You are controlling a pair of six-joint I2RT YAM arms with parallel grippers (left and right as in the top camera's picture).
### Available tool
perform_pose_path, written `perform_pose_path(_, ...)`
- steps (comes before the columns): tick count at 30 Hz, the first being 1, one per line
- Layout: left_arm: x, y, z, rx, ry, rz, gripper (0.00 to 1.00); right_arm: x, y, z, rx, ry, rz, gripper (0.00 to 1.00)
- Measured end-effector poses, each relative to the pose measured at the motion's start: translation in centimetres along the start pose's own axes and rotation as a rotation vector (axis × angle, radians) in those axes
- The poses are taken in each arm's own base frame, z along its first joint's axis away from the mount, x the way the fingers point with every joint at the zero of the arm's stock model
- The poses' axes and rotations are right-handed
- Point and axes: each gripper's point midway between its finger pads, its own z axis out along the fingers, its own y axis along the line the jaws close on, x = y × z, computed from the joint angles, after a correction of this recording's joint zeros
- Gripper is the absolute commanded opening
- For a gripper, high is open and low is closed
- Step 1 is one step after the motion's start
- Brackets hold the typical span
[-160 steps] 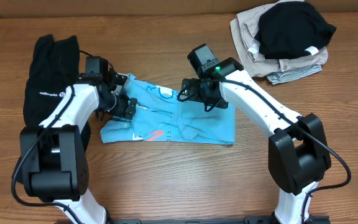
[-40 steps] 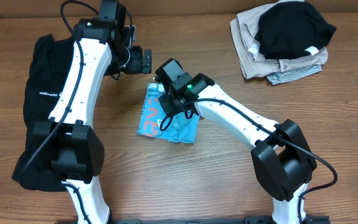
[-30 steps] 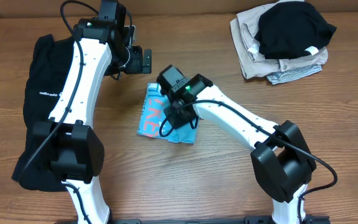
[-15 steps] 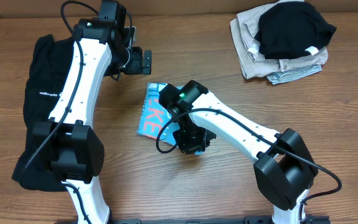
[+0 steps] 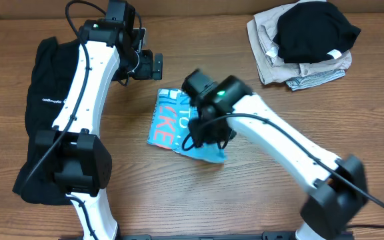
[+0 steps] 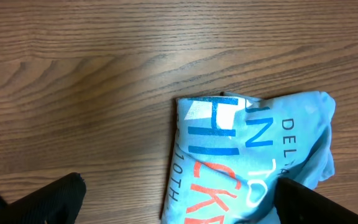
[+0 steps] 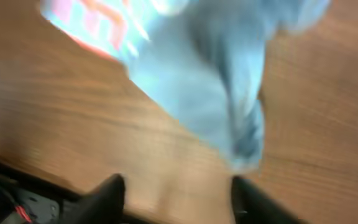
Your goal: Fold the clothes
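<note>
The light blue T-shirt (image 5: 166,124) lies folded into a small packet at the table's middle, lettering up. It also shows in the left wrist view (image 6: 253,149) and, blurred, in the right wrist view (image 7: 204,74). My left gripper (image 5: 150,67) is open and empty, hovering just behind the shirt; its fingers (image 6: 179,186) stand wide apart. My right gripper (image 5: 209,135) is blurred with motion over the shirt's right edge; its fingers (image 7: 178,186) are apart with nothing between them. The long black garment (image 5: 45,87) lies at the far left.
A pile of folded clothes (image 5: 304,41), beige and grey with a black piece on top, sits at the back right. The black garment runs along the left edge under the left arm. Bare wood lies in front of the shirt.
The shirt, spread wide earlier, is now folded small. My right gripper swept over it toward the front, then swung back up and right, fast. The left arm has risen and moved to the back.
</note>
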Motion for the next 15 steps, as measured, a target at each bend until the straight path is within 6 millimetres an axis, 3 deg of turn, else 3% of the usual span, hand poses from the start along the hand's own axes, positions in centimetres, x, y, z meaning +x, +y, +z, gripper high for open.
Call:
perform_pose_path(5,-0.1,0.0,0.0,0.000,-0.003,0.006,1.00,-3.5,1.0,-1.8,-0.056,-0.169,-0.013,0.70)
perform_pose_path(15,-0.1,0.1,0.0,-0.003,-0.004,0.007,1.00,-4.8,0.2,-0.4,-0.001,-0.191,0.013,0.63)
